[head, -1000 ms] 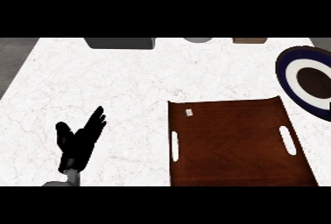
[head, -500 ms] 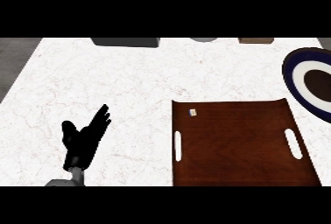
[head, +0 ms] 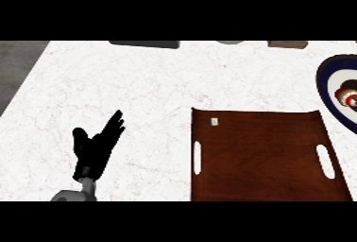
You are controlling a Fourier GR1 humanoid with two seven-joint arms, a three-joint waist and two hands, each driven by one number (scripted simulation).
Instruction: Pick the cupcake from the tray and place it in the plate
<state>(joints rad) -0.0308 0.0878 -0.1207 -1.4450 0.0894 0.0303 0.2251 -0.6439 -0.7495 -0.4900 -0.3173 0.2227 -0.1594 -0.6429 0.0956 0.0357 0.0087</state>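
left hand: black left hand (head: pixel 97 146) near the view's lower left, resting with fingers straight and spread, holding nothing
right hand: not visible
tray: dark brown rectangular wooden tray (head: pixel 265 160) with slot handles, right of the hand, no cupcake on it
plate: navy-rimmed white round plate (head: pixel 329 90) at the right edge, beyond the tray
cupcake: small red-and-white cupcake (head: pixel 346 96) already on the plate, far right of the left hand
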